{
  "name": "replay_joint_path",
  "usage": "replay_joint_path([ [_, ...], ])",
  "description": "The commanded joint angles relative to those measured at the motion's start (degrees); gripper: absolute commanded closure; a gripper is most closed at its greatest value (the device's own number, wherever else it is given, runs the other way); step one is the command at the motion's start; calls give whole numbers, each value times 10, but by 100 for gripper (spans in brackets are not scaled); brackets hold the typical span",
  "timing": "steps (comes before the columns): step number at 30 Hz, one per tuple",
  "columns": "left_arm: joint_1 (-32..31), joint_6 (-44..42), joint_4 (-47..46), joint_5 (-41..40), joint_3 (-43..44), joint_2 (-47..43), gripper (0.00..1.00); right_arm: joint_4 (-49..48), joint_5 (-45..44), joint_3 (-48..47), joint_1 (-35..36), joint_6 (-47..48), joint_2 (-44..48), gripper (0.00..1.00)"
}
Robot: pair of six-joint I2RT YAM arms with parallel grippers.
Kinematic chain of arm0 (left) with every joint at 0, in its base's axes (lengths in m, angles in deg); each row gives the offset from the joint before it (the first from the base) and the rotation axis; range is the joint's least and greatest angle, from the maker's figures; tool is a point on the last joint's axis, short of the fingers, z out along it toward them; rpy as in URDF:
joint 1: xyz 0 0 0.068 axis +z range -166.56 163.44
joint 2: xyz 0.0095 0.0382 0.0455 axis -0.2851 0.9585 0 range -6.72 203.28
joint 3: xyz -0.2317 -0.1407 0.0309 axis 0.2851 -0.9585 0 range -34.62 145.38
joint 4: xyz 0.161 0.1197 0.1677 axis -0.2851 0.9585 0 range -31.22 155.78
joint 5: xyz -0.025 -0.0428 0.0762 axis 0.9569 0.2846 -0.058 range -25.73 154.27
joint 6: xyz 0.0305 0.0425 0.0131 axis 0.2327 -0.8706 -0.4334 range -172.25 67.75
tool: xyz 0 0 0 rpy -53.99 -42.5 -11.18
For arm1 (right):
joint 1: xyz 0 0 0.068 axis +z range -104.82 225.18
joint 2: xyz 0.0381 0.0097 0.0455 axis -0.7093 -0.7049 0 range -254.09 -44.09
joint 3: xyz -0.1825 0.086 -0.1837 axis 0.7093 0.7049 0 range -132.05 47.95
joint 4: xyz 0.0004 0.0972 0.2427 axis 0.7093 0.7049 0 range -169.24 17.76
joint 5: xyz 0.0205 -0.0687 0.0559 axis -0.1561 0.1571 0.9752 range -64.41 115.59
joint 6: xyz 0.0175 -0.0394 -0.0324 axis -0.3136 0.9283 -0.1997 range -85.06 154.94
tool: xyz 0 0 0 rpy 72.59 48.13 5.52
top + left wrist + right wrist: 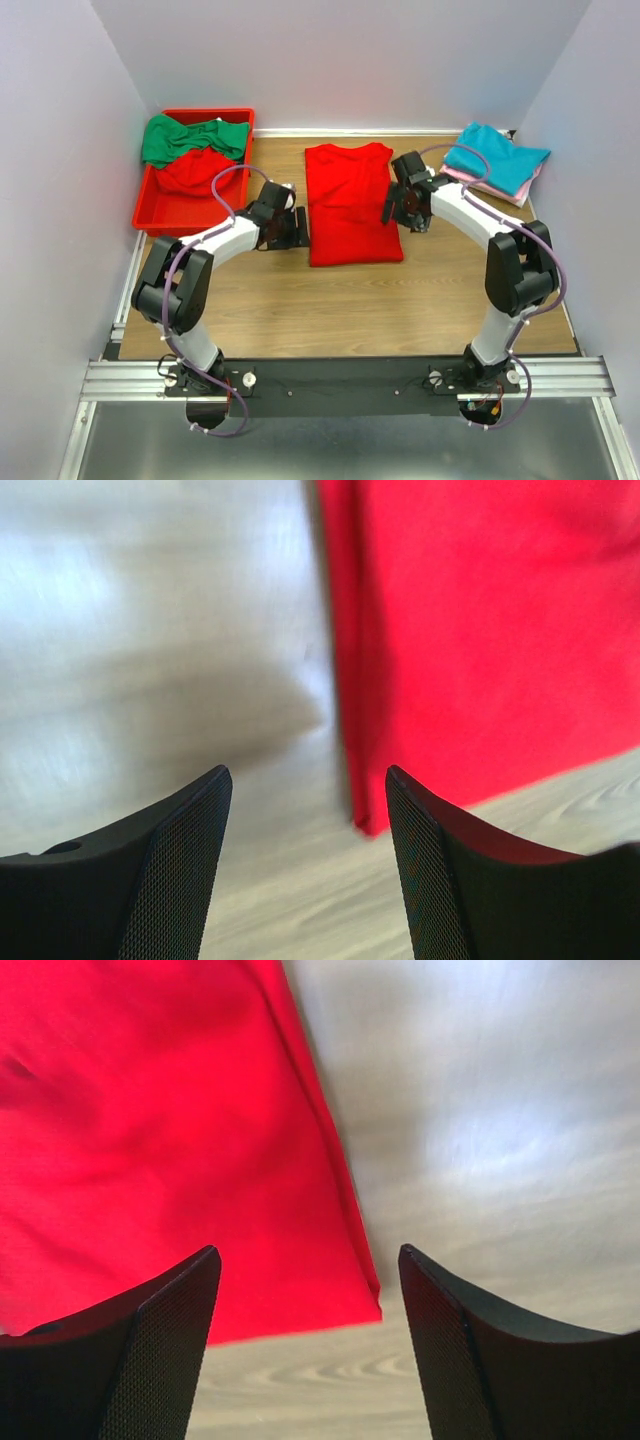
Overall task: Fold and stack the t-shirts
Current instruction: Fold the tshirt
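left arm (225, 238) and right arm (468, 212) — white links, black joints, looping purple cables (213, 187), black jaws with mesh-textured faces

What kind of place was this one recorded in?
Probably a lab robot cell, not a home: a wooden tabletop boxed in by plain pale walls, with two arms bolted to an aluminium rail.
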Motion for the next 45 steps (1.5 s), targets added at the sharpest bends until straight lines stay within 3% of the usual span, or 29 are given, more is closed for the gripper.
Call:
replay_joint_path([
  [1,-9,4,-37,29,-39,-44,29,-22,56,58,-2,-25,33,22],
  [13,-33,43,-89,54,-104,-75,29,-59,72,176,-4,-52,76,33],
  [31,-62,58,-91,50,-104,-36,30,-93,74,220,-7,-58,41,50],
  [40,-72,64,-77,11,-104,-10,39,-102,79,224,-11,-56,30,56],
  [45,-72,63,-77,0,-99,-5,49,-104,82,220,-15,-53,26,58],
])
